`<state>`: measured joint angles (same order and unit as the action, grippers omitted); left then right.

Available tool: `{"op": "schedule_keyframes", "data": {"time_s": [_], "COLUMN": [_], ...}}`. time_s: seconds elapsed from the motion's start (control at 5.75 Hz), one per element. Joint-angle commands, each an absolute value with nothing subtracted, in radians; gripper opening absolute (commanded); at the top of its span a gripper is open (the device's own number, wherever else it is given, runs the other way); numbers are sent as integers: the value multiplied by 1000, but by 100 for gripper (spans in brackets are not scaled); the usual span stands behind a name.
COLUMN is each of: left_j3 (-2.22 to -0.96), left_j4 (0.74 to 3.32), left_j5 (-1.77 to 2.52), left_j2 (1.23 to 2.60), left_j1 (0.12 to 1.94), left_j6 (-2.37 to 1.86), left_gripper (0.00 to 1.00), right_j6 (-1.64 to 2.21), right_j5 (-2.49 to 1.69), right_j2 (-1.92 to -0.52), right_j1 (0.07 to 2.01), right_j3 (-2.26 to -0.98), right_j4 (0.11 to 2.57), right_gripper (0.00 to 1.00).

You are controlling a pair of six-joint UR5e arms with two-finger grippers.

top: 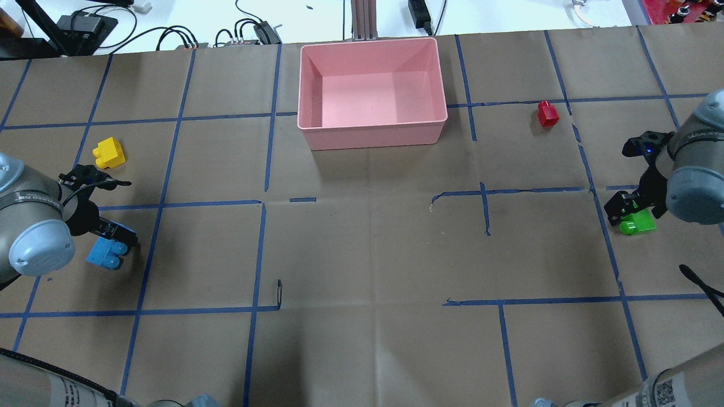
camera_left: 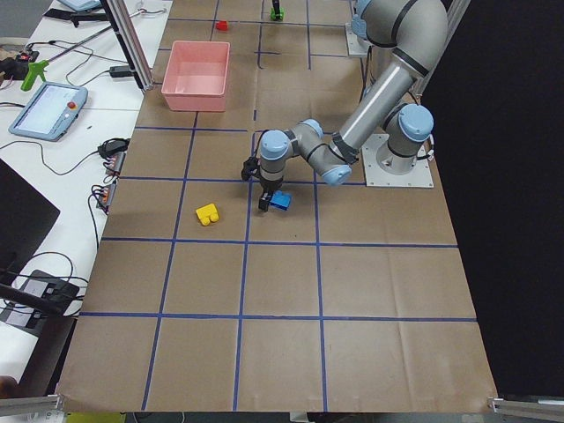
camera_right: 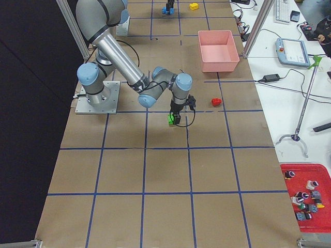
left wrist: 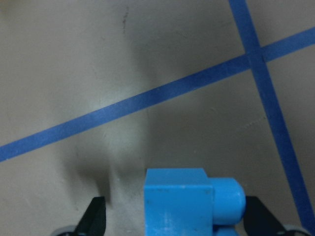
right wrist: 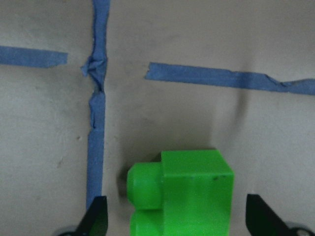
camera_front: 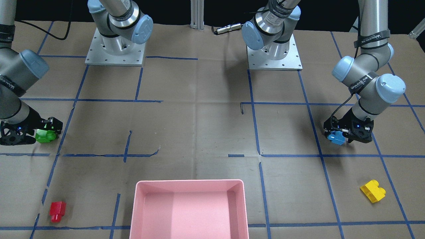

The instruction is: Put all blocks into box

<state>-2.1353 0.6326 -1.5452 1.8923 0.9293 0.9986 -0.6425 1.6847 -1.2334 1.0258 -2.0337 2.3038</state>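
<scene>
The light blue brick (camera_front: 336, 137) (left wrist: 187, 201) lies on the table between the fingers of my left gripper (top: 110, 249); the wrist view shows a gap at one finger, so the gripper is open around it. The green brick (camera_front: 45, 136) (right wrist: 187, 191) lies between the fingers of my right gripper (top: 636, 217), with gaps on both sides, so that gripper is open too. The yellow brick (top: 109, 153) lies just beyond the left gripper. The red brick (top: 547, 113) lies to the right of the pink box (top: 373, 133). The box is empty.
The two arm bases (camera_front: 114, 49) (camera_front: 274, 53) stand at the robot's side of the table. Blue tape lines cross the brown paper. A teach pendant (camera_left: 48, 110) and cables lie on the side bench beyond the box. A red parts tray (camera_right: 305, 196) sits off the table.
</scene>
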Motion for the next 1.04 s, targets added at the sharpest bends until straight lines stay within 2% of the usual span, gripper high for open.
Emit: {"op": "schedule_keyframes", "data": {"time_s": [0.0, 0.17, 0.35, 0.52, 0.7, 0.87], "left_j3": [-2138, -2138, -2138, -2138, -2138, -2138], "left_j4": [630, 632, 634, 641, 643, 644], "left_j5": [-1516, -1497, -1500, -1502, -1502, -1505], "left_j2": [1879, 1882, 1884, 1887, 1890, 1887], "left_j1": [930, 930, 928, 927, 925, 925], "left_j6": [999, 1000, 1000, 1000, 1003, 1003], "left_gripper": [97, 90, 80, 76, 73, 65], "right_j6": [-641, -634, -630, -640, -644, -650], "right_j5": [1686, 1684, 1686, 1684, 1684, 1675], "right_j2": [-1232, -1232, -1239, -1250, -1274, -1301], "right_j1": [1023, 1025, 1023, 1023, 1025, 1034], "right_j3": [-2028, -2023, -2020, -2016, -1975, -1885], "right_j4": [2301, 2299, 2296, 2249, 2173, 2087], "right_gripper": [69, 46, 35, 11, 6, 6]}}
